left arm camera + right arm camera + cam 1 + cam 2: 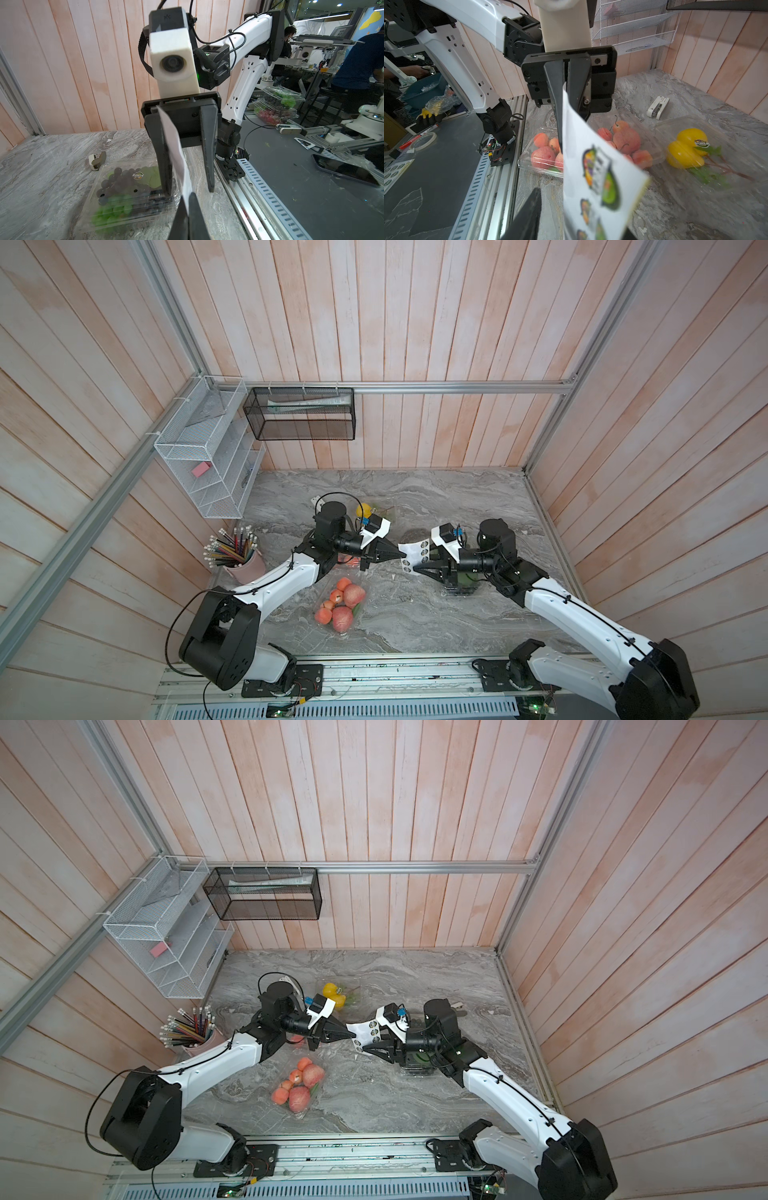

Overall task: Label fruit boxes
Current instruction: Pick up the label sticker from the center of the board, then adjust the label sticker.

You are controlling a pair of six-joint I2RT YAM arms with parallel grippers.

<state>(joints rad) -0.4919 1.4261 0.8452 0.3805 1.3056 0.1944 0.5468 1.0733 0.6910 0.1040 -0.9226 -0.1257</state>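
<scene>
Our left end effector [398, 558] pinches the sticker sheet [411, 552]; our right end effector [189, 188], jaws apart, straddles it, grape box [124, 187] beneath.

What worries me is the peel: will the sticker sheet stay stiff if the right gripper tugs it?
Probably not: the sticker sheet curves, pinched only at one edge by the left gripper. It looks thin and light, so a tug could swing or crease it.
</scene>
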